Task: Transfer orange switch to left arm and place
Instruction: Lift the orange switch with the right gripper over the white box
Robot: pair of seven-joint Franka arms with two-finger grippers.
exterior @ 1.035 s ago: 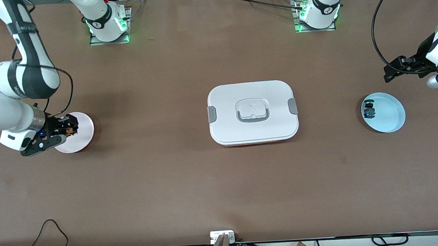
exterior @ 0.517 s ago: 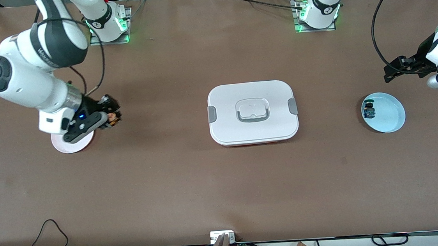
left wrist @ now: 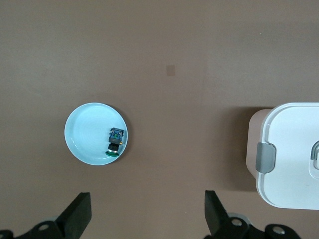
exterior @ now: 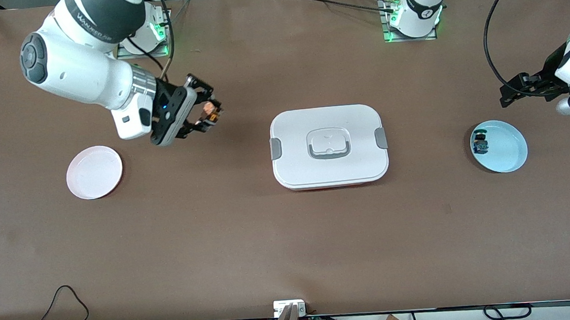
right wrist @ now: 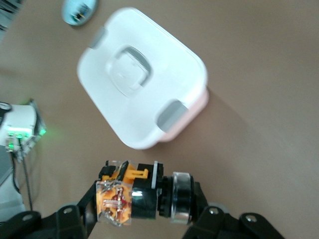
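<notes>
My right gripper [exterior: 209,116] is shut on the orange switch [exterior: 210,113], a small black part with an orange and clear end, up in the air over bare table between the pink plate [exterior: 94,172] and the box. In the right wrist view the orange switch [right wrist: 142,191] lies crosswise between the jaws. The white box [exterior: 329,146] with grey clips stands mid-table; the right wrist view shows the box [right wrist: 142,78] ahead. My left gripper [exterior: 509,94] waits open near the blue plate [exterior: 505,150]; in its wrist view both fingers [left wrist: 215,214] stand wide apart over bare table.
The blue plate [left wrist: 88,134] holds a small black part with blue and green [left wrist: 115,140], seen too in the front view as the part [exterior: 480,143]. The pink plate holds nothing. Cables run along the table edge nearest the front camera.
My right arm has lifted the orange switch off the pink plate and carried it toward the box. The pink plate now lies uncovered. The left arm has not moved.
</notes>
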